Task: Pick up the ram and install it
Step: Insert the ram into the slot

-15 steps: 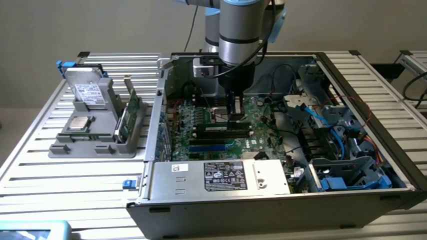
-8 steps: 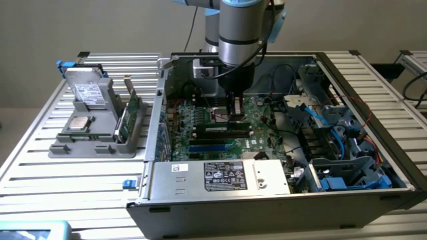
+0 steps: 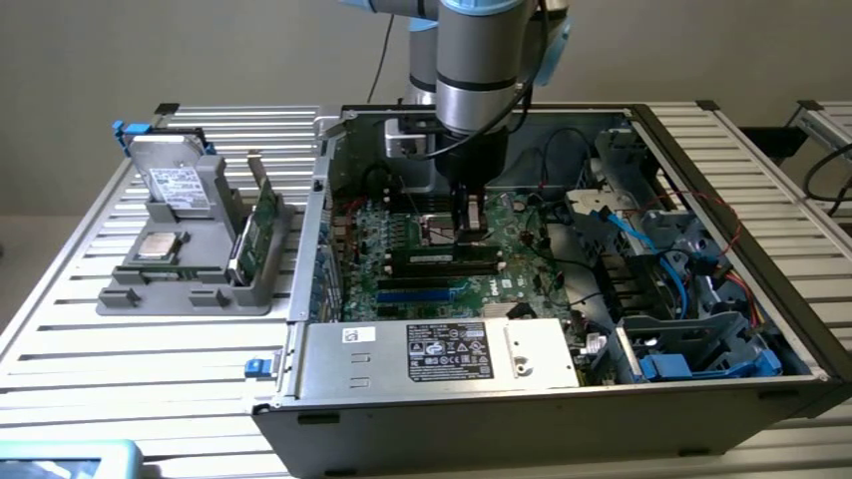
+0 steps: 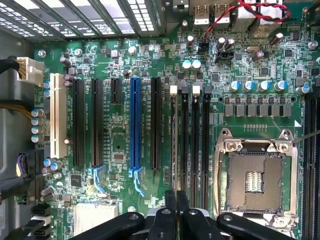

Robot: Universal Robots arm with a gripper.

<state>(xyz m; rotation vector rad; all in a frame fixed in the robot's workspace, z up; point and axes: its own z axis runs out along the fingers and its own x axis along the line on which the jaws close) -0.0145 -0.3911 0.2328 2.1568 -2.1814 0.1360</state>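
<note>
Ram (image 3: 444,258) on edge, parallel to blue slots (image 3: 421,292)

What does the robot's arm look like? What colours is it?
The arm is a fat, shiny silver-grey tube with a light blue cap at the top. Lower down it turns black, and a thin black cable runs beside it. Its jaws are black too, with rounded links like knuckles.
</note>
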